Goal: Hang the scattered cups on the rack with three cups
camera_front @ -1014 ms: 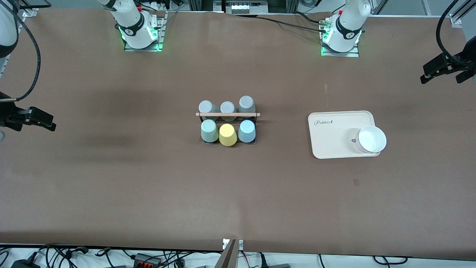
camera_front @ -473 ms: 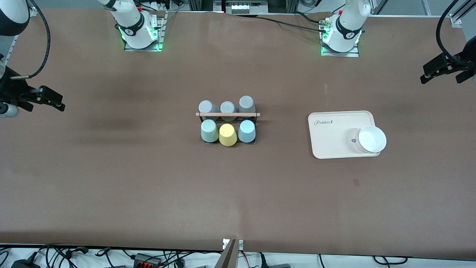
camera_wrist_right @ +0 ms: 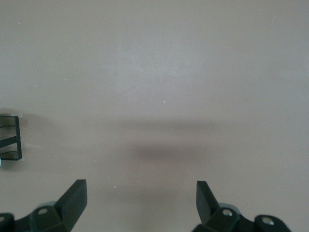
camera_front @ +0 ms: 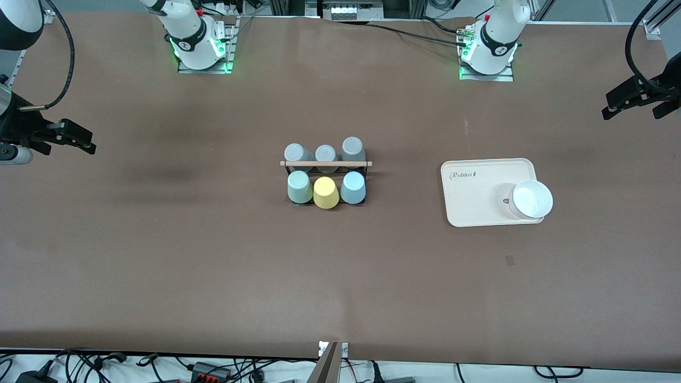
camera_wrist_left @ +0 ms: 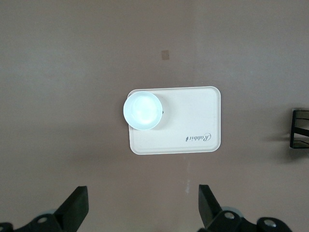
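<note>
The black wire rack (camera_front: 325,164) with a wooden dowel bar stands mid-table. On its nearer row, upside down, sit the pale mint green cup (camera_front: 299,186), a yellow cup (camera_front: 325,192) and the light blue cup (camera_front: 353,187). Three grey cups (camera_front: 325,153) fill the farther row. My right gripper (camera_front: 69,142) is open and empty over bare table at the right arm's end; it also shows in the right wrist view (camera_wrist_right: 141,200). My left gripper (camera_front: 633,109) is open and empty over the left arm's end; it also shows in the left wrist view (camera_wrist_left: 143,208).
A beige tray (camera_front: 479,186) lies between the rack and the left arm's end, with a white bowl (camera_front: 531,199) on its nearer corner. The tray (camera_wrist_left: 193,121) and bowl (camera_wrist_left: 143,111) show in the left wrist view. Each wrist view catches an end of the rack (camera_wrist_right: 10,137).
My right gripper has moved from lower in the front view toward the robots' bases, still over the right arm's end. The left gripper and the cups have not moved.
</note>
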You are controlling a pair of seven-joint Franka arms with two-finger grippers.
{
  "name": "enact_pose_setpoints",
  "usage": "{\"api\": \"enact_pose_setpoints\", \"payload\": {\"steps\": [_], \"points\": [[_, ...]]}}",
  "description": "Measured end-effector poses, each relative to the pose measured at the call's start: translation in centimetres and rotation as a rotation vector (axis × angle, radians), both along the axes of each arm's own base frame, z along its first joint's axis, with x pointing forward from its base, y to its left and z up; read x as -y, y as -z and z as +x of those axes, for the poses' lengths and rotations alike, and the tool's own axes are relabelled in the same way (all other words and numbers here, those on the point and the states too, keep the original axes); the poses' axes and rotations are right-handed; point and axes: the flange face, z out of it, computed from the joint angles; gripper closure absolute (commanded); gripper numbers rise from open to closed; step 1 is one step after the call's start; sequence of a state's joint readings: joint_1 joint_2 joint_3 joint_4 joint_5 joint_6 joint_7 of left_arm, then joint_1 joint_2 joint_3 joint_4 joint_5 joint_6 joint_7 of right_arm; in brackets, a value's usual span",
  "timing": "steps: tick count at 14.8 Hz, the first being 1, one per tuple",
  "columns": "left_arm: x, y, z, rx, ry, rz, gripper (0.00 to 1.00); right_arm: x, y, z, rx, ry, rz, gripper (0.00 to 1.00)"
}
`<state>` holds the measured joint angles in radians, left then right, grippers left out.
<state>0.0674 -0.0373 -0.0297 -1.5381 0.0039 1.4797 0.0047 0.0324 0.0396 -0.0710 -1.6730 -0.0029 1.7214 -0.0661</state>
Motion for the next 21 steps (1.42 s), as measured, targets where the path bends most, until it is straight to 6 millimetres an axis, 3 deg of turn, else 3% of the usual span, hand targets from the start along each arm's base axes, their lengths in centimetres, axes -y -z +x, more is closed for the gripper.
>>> {"api": "enact_pose_setpoints", "payload": {"steps": [21], "points": [[-0.2,-0.2,0.0,0.005,-0.006,-0.016,0.0,-0.6,-1.1,-0.5,0.018,-0.012,0.002,0.0]]}}
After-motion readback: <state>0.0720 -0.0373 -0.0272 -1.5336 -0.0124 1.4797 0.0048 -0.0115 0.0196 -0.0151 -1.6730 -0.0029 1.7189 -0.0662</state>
